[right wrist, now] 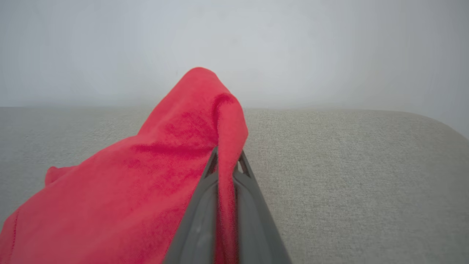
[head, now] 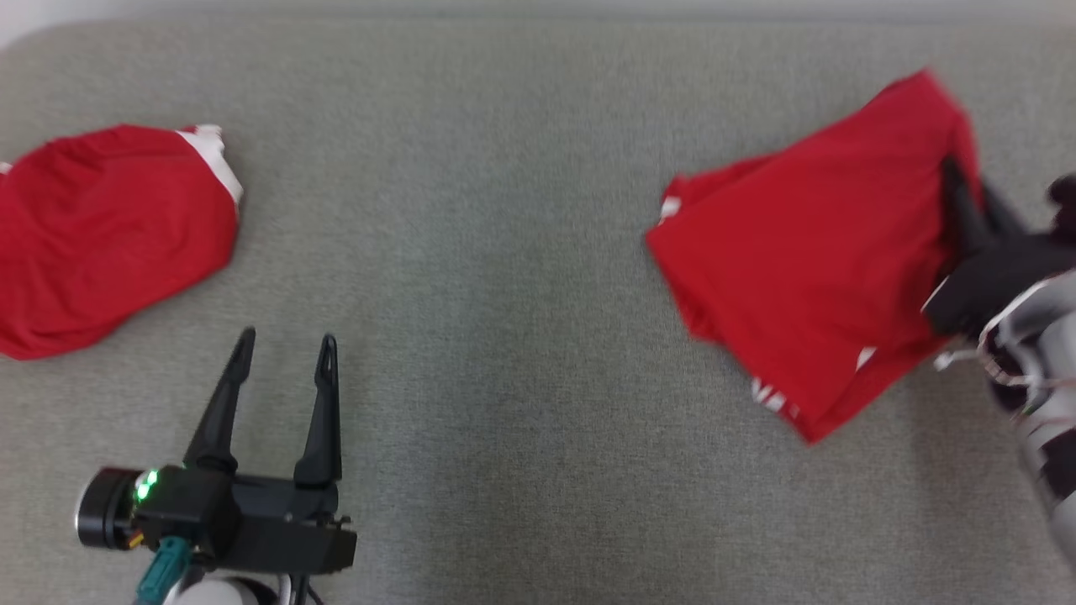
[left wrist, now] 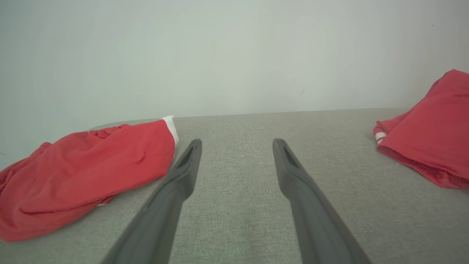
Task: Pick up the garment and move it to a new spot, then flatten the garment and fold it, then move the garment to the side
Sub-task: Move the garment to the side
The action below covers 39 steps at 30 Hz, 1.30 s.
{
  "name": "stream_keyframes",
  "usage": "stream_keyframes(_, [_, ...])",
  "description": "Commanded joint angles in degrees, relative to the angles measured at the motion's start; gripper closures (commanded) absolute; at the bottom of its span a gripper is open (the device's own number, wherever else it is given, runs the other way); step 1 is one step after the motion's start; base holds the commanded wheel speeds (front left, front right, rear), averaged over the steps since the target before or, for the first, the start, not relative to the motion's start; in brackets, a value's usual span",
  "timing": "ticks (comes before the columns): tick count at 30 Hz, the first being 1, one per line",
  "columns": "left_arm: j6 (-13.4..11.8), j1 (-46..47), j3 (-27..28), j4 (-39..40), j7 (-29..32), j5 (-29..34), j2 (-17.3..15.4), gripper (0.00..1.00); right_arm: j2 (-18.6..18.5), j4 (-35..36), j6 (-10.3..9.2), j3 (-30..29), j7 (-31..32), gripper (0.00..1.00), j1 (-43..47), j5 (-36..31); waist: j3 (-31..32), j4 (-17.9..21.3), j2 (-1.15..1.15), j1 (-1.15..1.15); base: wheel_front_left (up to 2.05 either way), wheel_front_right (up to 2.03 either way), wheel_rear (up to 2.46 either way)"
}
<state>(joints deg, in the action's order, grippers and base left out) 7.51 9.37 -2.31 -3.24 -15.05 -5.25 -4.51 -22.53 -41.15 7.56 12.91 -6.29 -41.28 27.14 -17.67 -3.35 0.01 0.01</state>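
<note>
Right wrist view: the right gripper (right wrist: 227, 161) is clamped on a fold of the red garment (right wrist: 146, 176), whose cloth peaks above the fingertips and drapes down to the left. Seen from the head, this garment is at the right of the grey fabric surface (head: 521, 252). The left gripper (head: 286, 340) is at the near left, fingers apart and holding nothing, beside a second red garment (head: 109, 227) at the left edge.
</note>
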Motion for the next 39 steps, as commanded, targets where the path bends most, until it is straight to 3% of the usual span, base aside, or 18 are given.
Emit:
stream_keyframes(1, [-0.1, 1.6, -0.1, 0.8, -0.2, 0.4, -0.4, 0.00, -1.4, -0.1, -0.16, -0.2, 0.1, 1.00, -2.1, -0.6, -6.2, 1.5, -0.01, -0.01, 0.00, 0.00, 0.00])
stream_keyframes(10, [-0.1, 5.5, 0.5, 4.0, -0.2, 0.7, -4.5, 0.00, -7.6, -0.1, -0.16, -2.0, 0.7, 1.00, -13.0, -1.2, -15.2, 6.5, -0.01, -0.01, 0.00, 0.00, 0.00])
stream_keyframes(19, [-0.1, 7.2, -0.8, 4.7, -0.2, 0.7, -8.6, 0.00, -14.0, -0.5, -0.16, -3.3, 2.1, 1.00, -17.8, -3.4, -18.9, 9.4, -0.01, -0.01, 0.00, 0.00, 0.00])
stream_keyframes(34, [-0.1, 6.8, -1.5, 5.5, -0.1, 1.2, -9.0, 0.00, -21.3, -2.8, -0.16, -3.4, 6.1, 1.00, -24.8, -6.1, -21.1, 9.0, -0.01, -0.01, 0.00, 0.00, 0.00])
stream_keyframes(38, [-0.1, 6.8, -1.4, 5.6, 0.0, 1.1, -9.1, 0.00, -21.5, -4.4, -0.16, -3.4, 6.4, 1.00, -25.5, -6.7, -21.6, 8.9, -0.01, -0.01, 0.00, 0.00, 0.00])
stream_keyframes(39, [-0.1, 6.9, -1.5, 5.5, 0.0, 1.1, -9.1, 0.00, -21.7, -4.6, -0.16, -3.3, 6.2, 0.85, -25.7, -7.1, -21.7, 8.8, -0.01, -0.01, 0.00, 0.00, 0.00])
